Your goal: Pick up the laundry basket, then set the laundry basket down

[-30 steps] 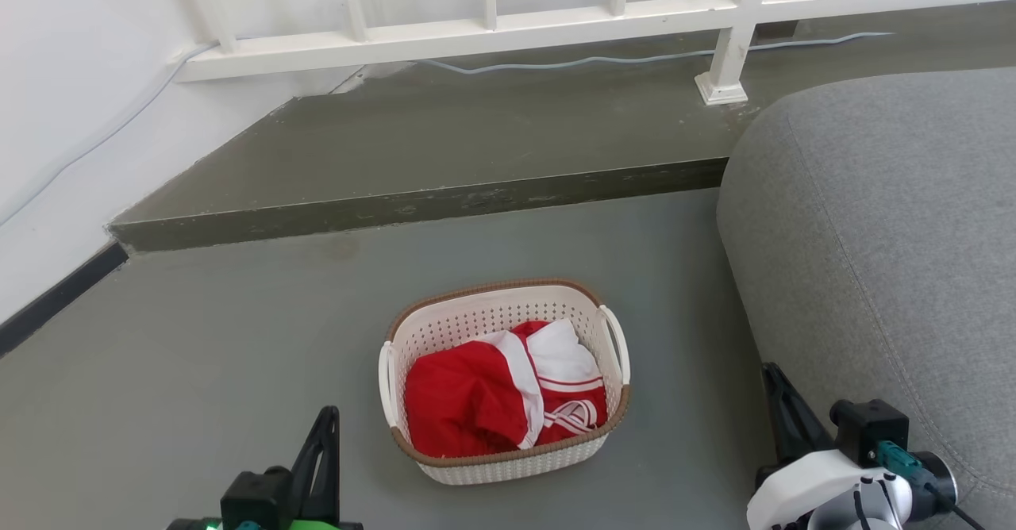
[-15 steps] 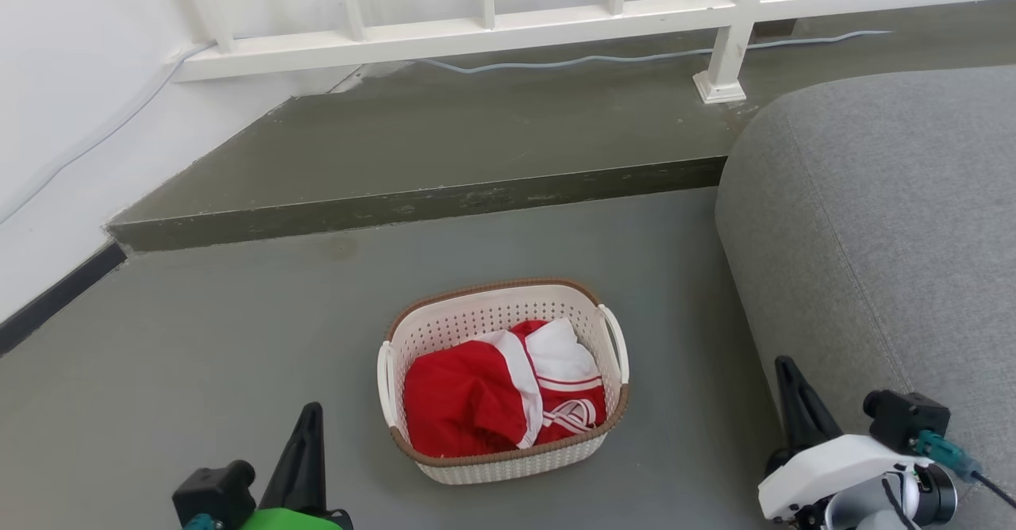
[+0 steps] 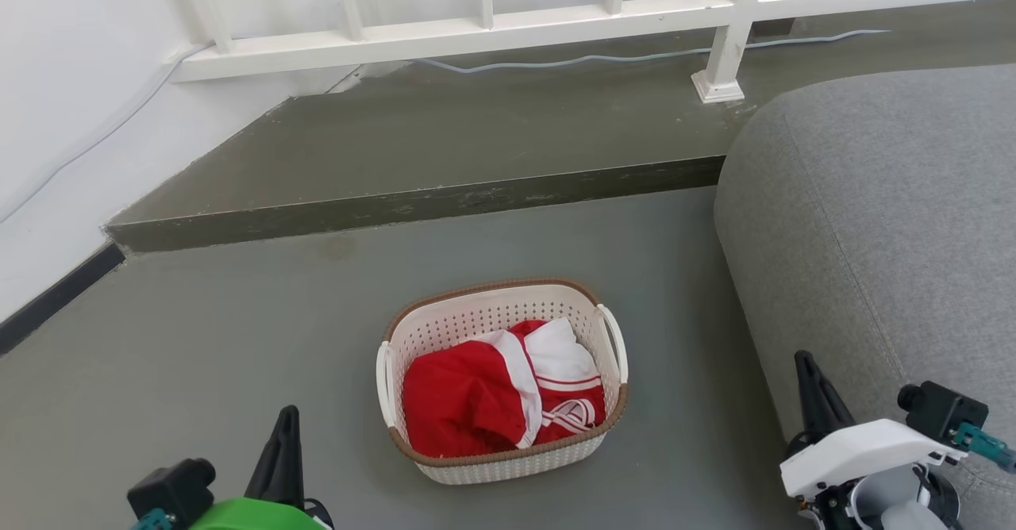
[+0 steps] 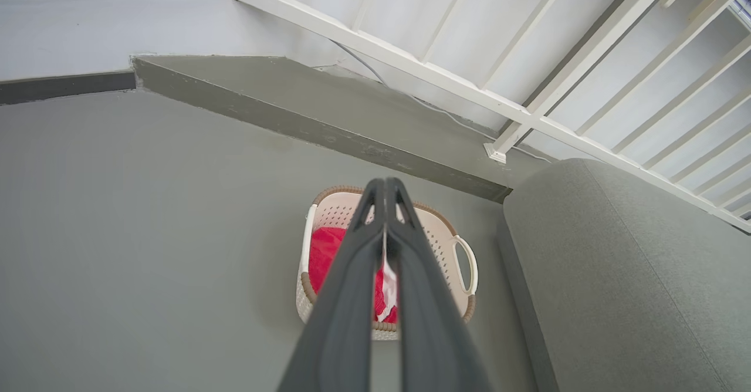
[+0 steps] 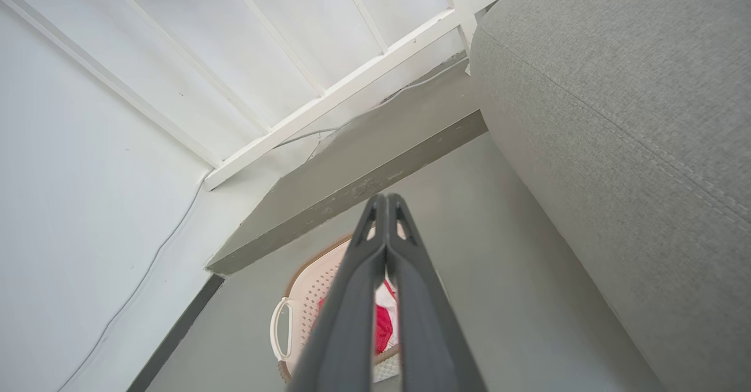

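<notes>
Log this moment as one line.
laundry basket: on floor, red-and-white clothing inside | left fingers: shut, not touching basket | right fingers: shut, beside grey sofa

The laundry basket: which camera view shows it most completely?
The head view. There the laundry basket stands whole, with rim, both handles and the red and white clothes unobstructed. In the left wrist view the shut left gripper crosses its middle. In the right wrist view the shut right gripper covers much of it.

The grey floor (image 3: 198, 355) carries the laundry basket (image 3: 492, 314) beside a sofa (image 3: 873, 236).
</notes>
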`<state>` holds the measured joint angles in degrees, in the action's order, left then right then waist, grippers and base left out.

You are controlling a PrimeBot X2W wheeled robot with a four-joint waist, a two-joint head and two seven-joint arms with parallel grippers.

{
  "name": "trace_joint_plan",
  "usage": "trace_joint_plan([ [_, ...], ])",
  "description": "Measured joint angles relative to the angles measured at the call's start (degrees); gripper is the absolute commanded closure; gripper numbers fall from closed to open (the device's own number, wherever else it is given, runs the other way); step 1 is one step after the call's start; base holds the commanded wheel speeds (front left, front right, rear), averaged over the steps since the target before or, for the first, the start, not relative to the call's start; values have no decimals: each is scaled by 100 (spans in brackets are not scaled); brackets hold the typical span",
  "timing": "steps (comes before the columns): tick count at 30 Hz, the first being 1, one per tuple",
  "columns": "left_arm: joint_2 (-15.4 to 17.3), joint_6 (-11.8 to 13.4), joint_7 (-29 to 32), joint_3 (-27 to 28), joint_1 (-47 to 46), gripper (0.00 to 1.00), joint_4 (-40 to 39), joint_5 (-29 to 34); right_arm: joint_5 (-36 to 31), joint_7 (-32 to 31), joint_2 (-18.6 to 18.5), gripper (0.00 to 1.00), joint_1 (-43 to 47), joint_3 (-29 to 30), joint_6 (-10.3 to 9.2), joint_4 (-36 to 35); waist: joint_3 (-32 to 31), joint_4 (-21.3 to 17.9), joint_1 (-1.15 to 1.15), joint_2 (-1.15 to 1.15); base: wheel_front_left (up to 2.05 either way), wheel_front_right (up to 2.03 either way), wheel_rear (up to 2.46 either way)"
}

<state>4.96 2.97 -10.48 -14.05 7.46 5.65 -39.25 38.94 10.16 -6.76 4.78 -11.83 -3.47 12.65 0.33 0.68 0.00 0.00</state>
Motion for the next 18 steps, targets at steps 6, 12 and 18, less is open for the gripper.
trace_joint_plan([
  [6,12,-54,92,100,-52,100,52,-435,433,-114,0,100,-46,110,62,0,0,-6,0,0,0,0,0],
  [12,22,-120,196,198,-120,100,112,-900,870,-216,0,100,-107,227,142,2,0,-11,0,0,0,0,0],
  [18,42,-188,289,289,-188,100,157,-1365,1329,-316,2,100,-141,344,198,5,0,-16,0,0,0,0,0],
])
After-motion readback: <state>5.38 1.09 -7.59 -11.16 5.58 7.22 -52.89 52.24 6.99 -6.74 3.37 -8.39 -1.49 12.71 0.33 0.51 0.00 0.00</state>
